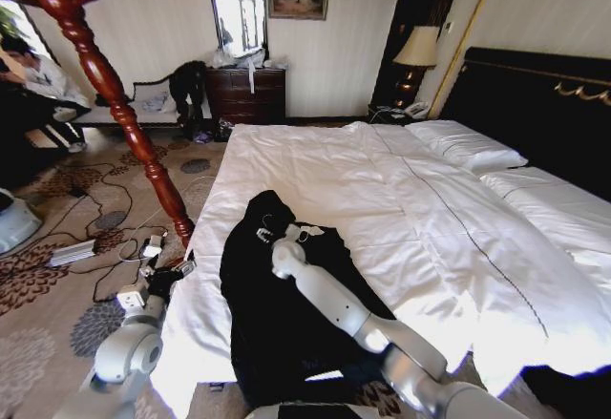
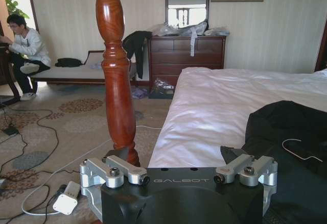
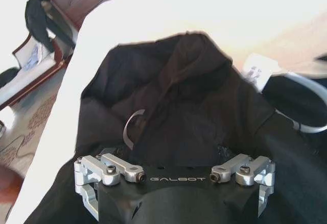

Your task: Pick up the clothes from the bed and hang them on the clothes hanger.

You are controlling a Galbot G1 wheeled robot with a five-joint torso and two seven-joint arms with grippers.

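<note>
Hotel bedroom with a patterned carpet [image 1: 48, 285] strewn with cables, and a dresser on the far wall at 12 o'clock. Filling the right of the head view, the bed [image 1: 401, 180], white duvet wrinkled.

Lying on the bed's near-left corner, at about 7 o'clock on the mattress: the clothes [image 1: 250, 295], one black jacket spread loosely, lower edge trailing off the foot of the bed. At 10 o'clock from the jacket, well apart from it on the floor beside the bed, the clothes hanger [image 1: 124, 114], red-brown turned wood.

Hovering low over the jacket's upper end, the right gripper [image 1: 283, 235], jaws spread apart, nothing held. Just ahead of it in the right wrist view, the bunched collar [image 3: 189, 66] and a pale loop [image 3: 130, 129].

Parked low at 8 o'clock, off the bed's edge near the stand's foot, the left gripper [image 1: 136, 295]; open.

Judged soft and limp, fairly light, slightly slick; likely to sag and slide if pinched on a single layer. Best taken at the bunched collar or by the loop, where the doubled cloth gives bite and suits a peg.
</note>
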